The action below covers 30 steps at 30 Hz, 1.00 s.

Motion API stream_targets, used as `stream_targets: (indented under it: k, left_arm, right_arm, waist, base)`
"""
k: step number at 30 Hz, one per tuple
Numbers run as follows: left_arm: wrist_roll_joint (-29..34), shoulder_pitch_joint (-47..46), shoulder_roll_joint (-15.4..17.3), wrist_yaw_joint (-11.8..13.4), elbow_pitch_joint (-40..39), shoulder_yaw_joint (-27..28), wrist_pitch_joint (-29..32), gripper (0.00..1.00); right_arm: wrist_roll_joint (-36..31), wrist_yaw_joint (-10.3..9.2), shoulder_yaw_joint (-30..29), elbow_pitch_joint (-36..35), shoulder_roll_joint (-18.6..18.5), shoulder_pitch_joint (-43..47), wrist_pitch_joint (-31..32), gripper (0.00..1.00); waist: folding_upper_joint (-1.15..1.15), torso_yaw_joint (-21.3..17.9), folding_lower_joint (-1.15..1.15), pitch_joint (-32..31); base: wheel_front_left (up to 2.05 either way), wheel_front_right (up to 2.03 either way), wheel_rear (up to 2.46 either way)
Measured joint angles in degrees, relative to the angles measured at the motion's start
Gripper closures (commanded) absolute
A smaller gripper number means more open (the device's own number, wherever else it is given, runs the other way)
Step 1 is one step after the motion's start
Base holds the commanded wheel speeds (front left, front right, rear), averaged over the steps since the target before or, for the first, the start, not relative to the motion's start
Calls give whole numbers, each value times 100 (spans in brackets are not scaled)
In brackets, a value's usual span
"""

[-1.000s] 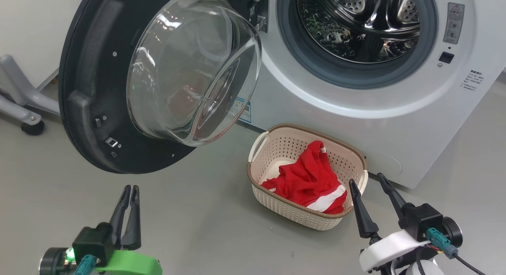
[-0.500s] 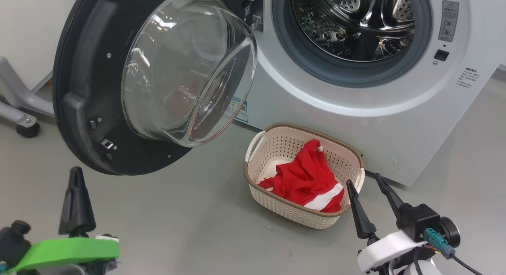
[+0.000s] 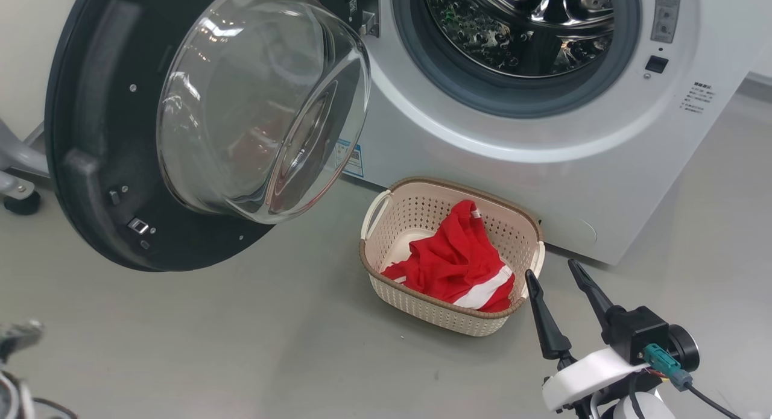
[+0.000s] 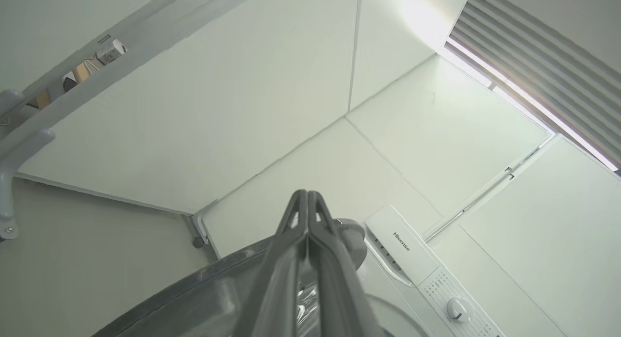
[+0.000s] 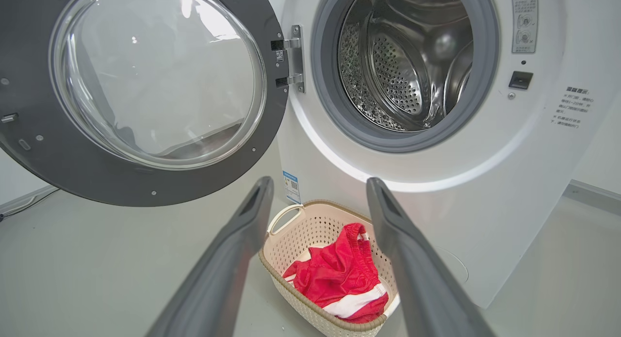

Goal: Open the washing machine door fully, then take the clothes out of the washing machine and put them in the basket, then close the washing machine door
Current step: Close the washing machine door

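Now l. hand point(image 4: 307, 194) pinched closed, pointing upward, r. hand point(image 3: 550, 269) still spread wide, clothes point(image 3: 452, 262) still in basket point(image 3: 434, 315)

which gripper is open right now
The right gripper, its two fingers spread apart near the basket; the left gripper has its fingers pressed together.

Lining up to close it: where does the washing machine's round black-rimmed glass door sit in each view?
Head view: round black-rimmed glass door, swung open, upper left.
Left wrist view: door along the bottom edge, behind the left gripper's fingers.
Right wrist view: door upper left, hinge at its right.
Shared landmark: white front-loading washing machine, right of the door in every view.
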Motion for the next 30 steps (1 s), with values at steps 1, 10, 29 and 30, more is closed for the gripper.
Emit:
stream_targets:
  k: [1, 10, 29, 30]
  left_arm:
    - [-242, -85, 54, -1, 2, 147, 77, 100]
    - [-1958, -954, 592, 225, 760, 1244, 740, 100]
    - [-2232, -1549, 1852, 822, 2273, 1036, 2038, 100]
    - [-2224, -1549, 1881, 822, 2334, 954, 2111, 100]
  right_arm:
    - [-2, 0, 0, -3, 1, -13, 0, 0]
    - [-13, 1, -1, -23, -2, -130, 0, 0]
    - [-63, 52, -16, -29, -98, -365, 0, 0]
    - [-63, 55, -19, -27, -100, -370, 0, 0]
  waist:
    - [0, -21, 0, 15]
    - [0, -209, 0, 183]
    - [0, -632, 0, 518]
    - [0, -649, 0, 531]
  base:
    - [0, 0, 0]
    - [0, 0, 0]
    - [0, 0, 0]
    - [0, 0, 0]
